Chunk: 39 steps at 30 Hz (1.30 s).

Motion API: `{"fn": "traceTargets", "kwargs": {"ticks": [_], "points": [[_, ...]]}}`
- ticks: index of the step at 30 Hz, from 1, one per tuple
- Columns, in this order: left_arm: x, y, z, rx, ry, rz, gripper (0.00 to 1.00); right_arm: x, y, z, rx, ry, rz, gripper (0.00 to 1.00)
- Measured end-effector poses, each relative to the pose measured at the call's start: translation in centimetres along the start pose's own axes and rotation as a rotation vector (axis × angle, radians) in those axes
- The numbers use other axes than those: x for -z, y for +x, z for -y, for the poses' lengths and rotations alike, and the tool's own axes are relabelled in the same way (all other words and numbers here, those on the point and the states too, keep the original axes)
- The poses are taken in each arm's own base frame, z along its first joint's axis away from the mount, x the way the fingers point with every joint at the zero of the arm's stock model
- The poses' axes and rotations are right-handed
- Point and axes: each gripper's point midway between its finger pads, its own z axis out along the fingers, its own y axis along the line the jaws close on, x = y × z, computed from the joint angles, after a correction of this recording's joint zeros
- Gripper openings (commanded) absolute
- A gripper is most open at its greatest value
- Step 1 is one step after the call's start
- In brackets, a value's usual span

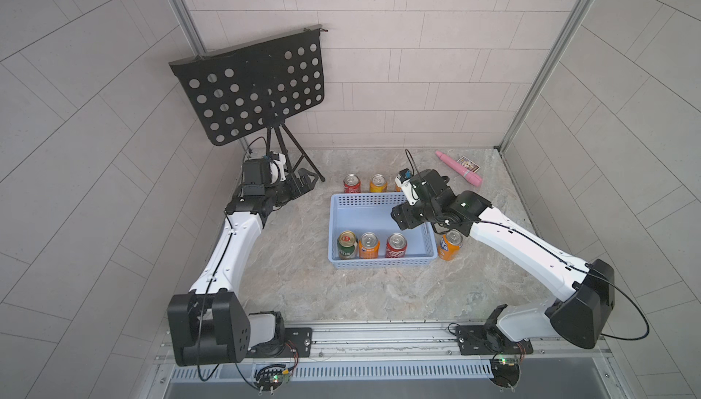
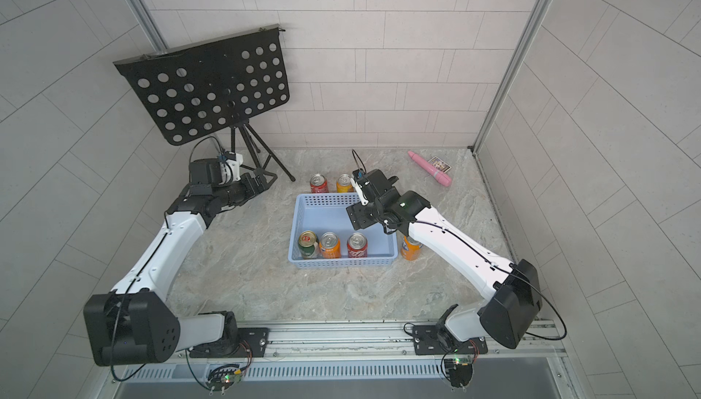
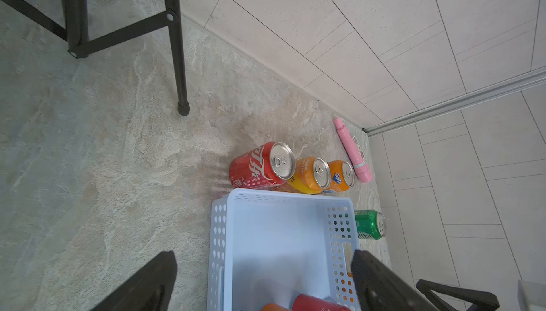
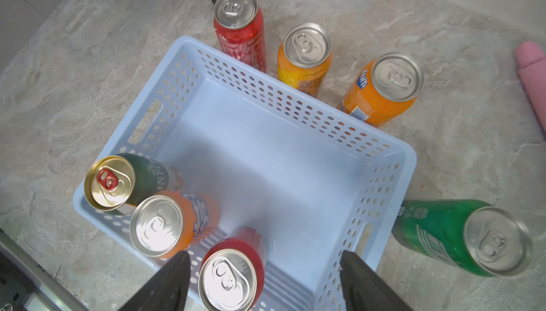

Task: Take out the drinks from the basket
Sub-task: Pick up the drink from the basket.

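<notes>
The light-blue basket [image 1: 334, 226] [image 4: 280, 96] holds three upright drinks along its near wall: a green can with a gold top [image 1: 347, 244], an orange can [image 1: 368, 245] and a red can [image 4: 230, 277]. My right gripper [image 4: 264, 255] hangs open just above that red can, which shows between its fingers without touching them. Outside stand a red can [image 1: 352, 183], two orange cans [image 1: 378, 183] [image 4: 384, 87], a green can [image 4: 461, 235] and another orange one [image 1: 450, 244]. My left gripper [image 1: 305, 184] [image 3: 262, 255] is open and empty, left of the basket's far corner.
A black perforated music stand [image 1: 250, 90] on a tripod [image 3: 177, 58] stands at the back left, close to my left gripper. A pink stick [image 1: 459, 167] and a small card [image 1: 469, 164] lie at the back right. Tiled walls enclose three sides.
</notes>
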Motion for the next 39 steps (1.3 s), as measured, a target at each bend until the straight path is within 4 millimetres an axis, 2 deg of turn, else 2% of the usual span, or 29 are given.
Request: {"fn": "traceTargets", "kwargs": {"ticks": [4, 10, 20, 31, 39], "points": [[-0.2, 0.1, -0.3, 0.006, -0.011, -0.006, 1.00, -0.7, 1.5, -0.9, 0.008, -0.041, -0.058, 0.84], [-0.2, 0.2, -0.5, 0.009, -0.024, -0.006, 1.00, -2.9, 3.6, -2.3, 0.029, -0.075, -0.159, 0.84], [-0.2, 0.3, -0.6, 0.012, -0.026, -0.011, 1.00, -5.2, 6.0, -2.6, 0.029, -0.068, -0.270, 0.83], [-0.3, 0.4, -0.7, 0.015, -0.026, -0.014, 1.00, -5.4, 7.4, -2.7, 0.029, -0.058, -0.321, 0.82], [-0.5, 0.6, -0.7, 0.022, -0.021, -0.027, 1.00, -6.4, 9.7, -3.0, 0.039, -0.047, -0.399, 0.81]]}}
